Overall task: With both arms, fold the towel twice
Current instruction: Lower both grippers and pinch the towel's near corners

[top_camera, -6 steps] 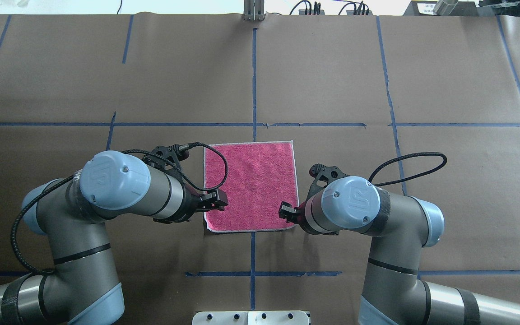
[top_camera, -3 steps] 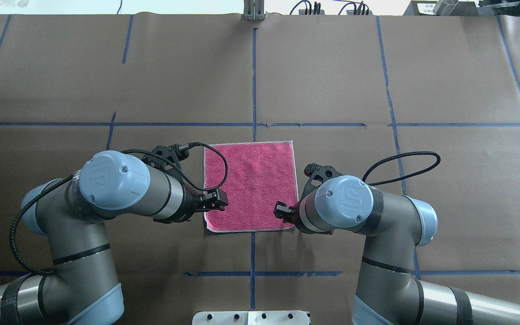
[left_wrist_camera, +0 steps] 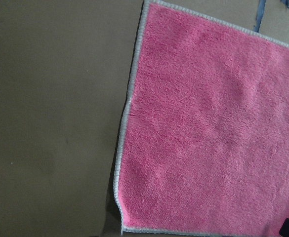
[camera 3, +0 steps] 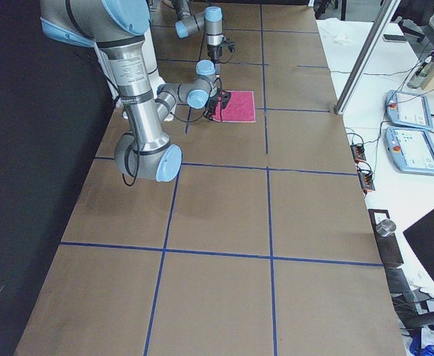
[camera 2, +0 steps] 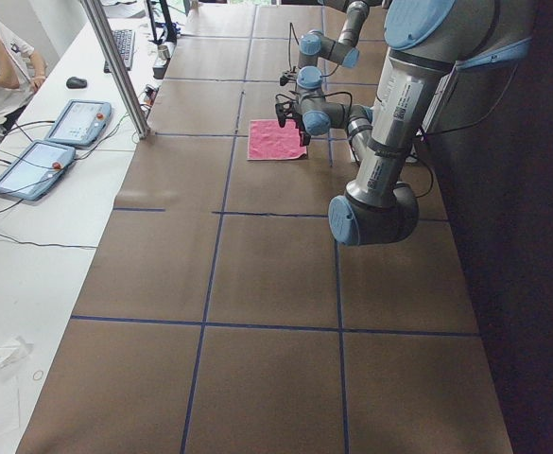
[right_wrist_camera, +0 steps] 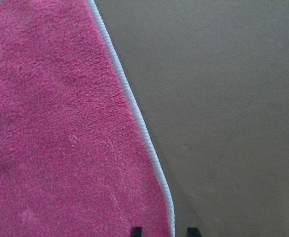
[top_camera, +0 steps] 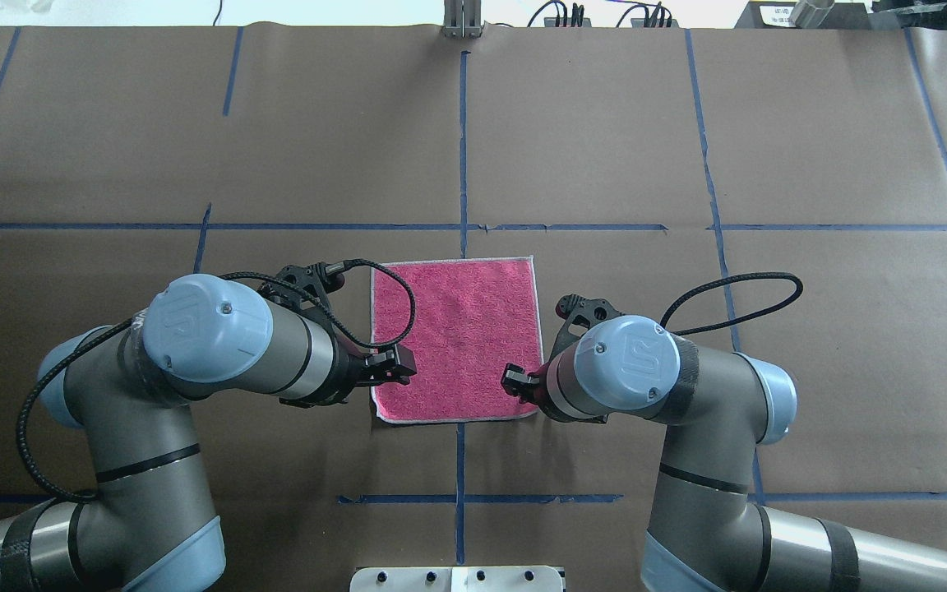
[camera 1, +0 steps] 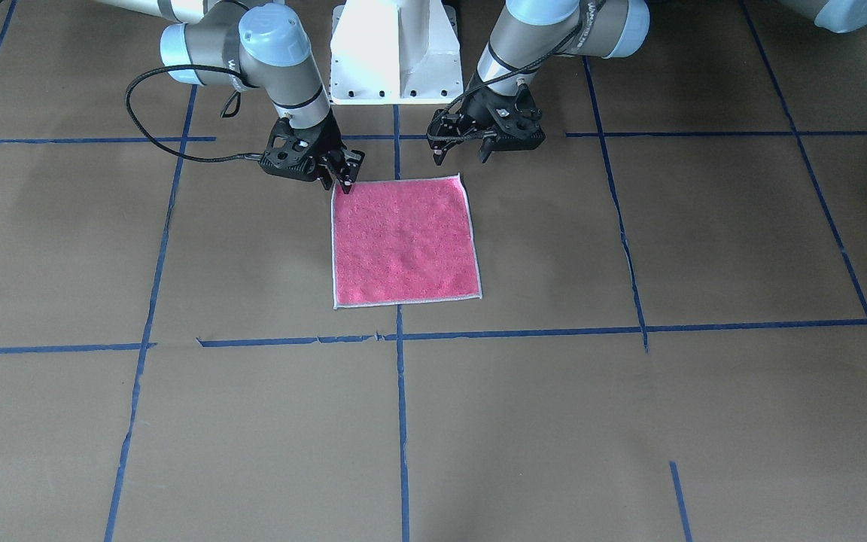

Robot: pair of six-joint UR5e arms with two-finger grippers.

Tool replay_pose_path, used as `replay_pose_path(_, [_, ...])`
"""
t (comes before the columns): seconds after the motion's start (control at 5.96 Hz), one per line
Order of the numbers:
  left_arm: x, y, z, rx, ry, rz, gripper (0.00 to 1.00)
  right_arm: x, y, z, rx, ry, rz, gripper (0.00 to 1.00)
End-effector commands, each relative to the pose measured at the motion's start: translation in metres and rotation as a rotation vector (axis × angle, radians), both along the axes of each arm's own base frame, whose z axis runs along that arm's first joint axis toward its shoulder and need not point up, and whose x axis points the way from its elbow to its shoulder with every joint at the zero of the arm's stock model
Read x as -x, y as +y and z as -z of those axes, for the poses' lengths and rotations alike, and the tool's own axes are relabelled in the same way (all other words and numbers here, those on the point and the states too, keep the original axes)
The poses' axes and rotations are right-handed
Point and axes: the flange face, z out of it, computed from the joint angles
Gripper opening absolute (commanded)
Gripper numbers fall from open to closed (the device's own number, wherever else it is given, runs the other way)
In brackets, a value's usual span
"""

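Towel (top_camera: 457, 337) lies flat and unfolded on the bench (top_camera: 605, 123), pink face up. Step in hand: first grasp. Right claw (camera 1: 345, 179) is closing, straddling the edge by its robot-side corner. Left claw (camera 1: 461, 156) is released, hovering above the other corner. Next, in my judgement: both clench, then lift together.

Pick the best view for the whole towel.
Exterior front-facing: the towel lies flat, pink face up, all four edges visible. Overhead covers parts of its side edges; side views show it small; wrist cameras see only part.
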Motion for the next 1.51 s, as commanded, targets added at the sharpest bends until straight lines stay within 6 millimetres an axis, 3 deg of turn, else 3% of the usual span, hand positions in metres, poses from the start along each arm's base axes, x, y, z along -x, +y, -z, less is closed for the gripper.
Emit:
replay_pose_path(0.0, [0.000,0.000,0.000,0.000,0.000,0.000,0.86,-0.001,-0.001,-0.001,0.001,0.003,-0.002,0.15])
replay_pose_path(0.34, [0.000,0.000,0.000,0.000,-0.001,0.000,0.86,0.000,0.001,-0.003,0.002,0.006,0.001,0.02])
replay_pose_path(0.84, [-0.012,0.004,-0.007,0.040,-0.014,0.007,0.86,-0.010,0.000,0.015,-0.011,-0.032,-0.005,0.00])
replay_pose_path(1.17, [-0.040,0.016,-0.026,0.061,-0.062,-0.023,0.86,-0.012,-0.002,0.016,-0.011,-0.033,-0.008,0.00])
replay_pose_path(1.34, [-0.042,0.014,-0.029,0.058,-0.073,-0.012,0.82,-0.012,-0.003,0.016,-0.011,-0.033,-0.010,0.00])
